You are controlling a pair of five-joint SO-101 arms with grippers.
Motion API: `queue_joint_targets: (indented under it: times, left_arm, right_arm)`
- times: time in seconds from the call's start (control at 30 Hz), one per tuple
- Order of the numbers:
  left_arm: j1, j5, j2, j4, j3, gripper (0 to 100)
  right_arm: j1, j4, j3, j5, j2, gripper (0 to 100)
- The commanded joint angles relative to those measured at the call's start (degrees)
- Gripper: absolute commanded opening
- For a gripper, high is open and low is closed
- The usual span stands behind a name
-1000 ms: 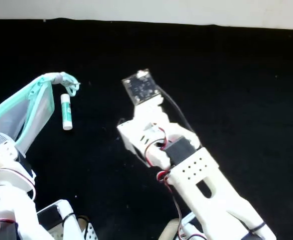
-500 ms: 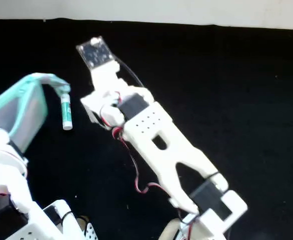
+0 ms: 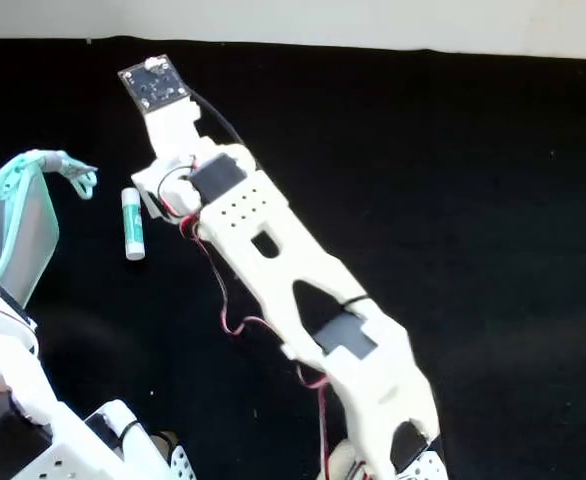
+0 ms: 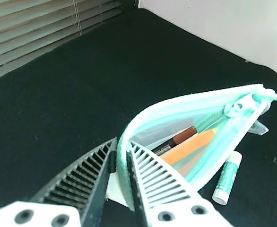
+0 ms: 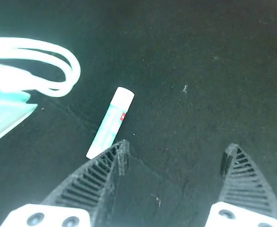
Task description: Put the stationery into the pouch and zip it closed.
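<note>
Pouch [image 4: 190,101]: mint, unzipped, lifted off the table; orange pencil [image 4: 191,144] and brown pen [image 4: 177,138] inside.
Left gripper [image 4: 122,147]: pinched on the Pouch rim.
Glue stick [image 5: 110,122]: lay flat on the black table [image 3: 453,180], near the Pouch.
Right gripper [image 5: 176,146]: spread, empty, above the table beside the Glue stick.
</note>
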Motion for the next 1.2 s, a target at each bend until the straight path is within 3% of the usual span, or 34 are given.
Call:
queue_joint_targets:
  times: [0.0, 0.37, 0.53, 1.17]
  left_arm:
    - [-0.31, 0.09, -0.13, -2.11, 1.01, 1]
    - [-0.40, 0.09, -0.57, -2.11, 2.95, 1]
    - [-1.45, 0.09, -0.57, -2.11, 2.95, 1]
    - [-3.38, 0.00, -0.48, -2.11, 3.03, 1]
  right_arm:
    - [-0.57, 1.71, -10.15, -0.53, 4.00, 31.3]
    - [-6.37, 1.45, -31.16, -0.62, 24.66, 31.3]
    - [-6.99, -1.89, -38.55, -4.31, 33.89, 31.3]
    - [-5.76, -14.29, -39.43, -4.31, 46.11, 31.3]
